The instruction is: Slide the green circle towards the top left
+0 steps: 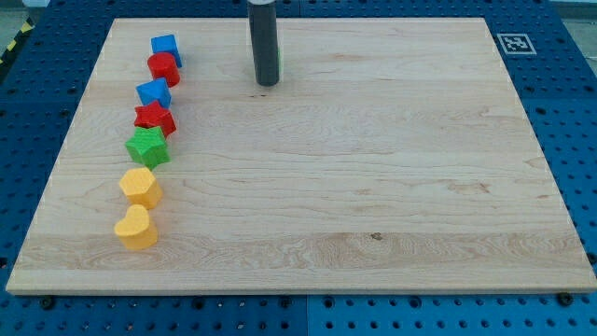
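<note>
My tip (268, 83) rests on the wooden board (373, 168) near the view's top, left of centre. A thin green sliver (280, 63) shows at the rod's right edge. It may be the green circle, mostly hidden behind the rod. No other round green block is in view.
A column of blocks runs down the view's left: a blue block (165, 47), a red round block (163, 68), a second blue block (154, 91), a red star (155, 119), a green star (147, 147), a yellow hexagon (140, 186) and a yellow heart (136, 227).
</note>
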Available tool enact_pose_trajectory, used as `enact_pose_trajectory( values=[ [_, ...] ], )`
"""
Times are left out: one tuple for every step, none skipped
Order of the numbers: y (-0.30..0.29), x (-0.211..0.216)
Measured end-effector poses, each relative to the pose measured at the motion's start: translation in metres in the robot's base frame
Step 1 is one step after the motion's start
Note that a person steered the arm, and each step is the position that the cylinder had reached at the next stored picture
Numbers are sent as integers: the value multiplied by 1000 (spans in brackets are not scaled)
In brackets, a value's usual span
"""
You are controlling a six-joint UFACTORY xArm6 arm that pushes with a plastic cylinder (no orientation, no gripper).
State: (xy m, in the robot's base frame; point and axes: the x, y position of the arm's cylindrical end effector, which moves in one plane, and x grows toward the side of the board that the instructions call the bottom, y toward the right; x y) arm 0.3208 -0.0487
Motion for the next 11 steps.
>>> enact_pose_trajectory(
  values=[
    [0, -21],
    [2, -24],
    [9, -27],
    [49, -26],
    [63, -30],
    [45, -40],
    [21, -55],
    [-12, -64],
    [-36, -69],
    [-26, -98],
    [-37, -107]
  ],
)
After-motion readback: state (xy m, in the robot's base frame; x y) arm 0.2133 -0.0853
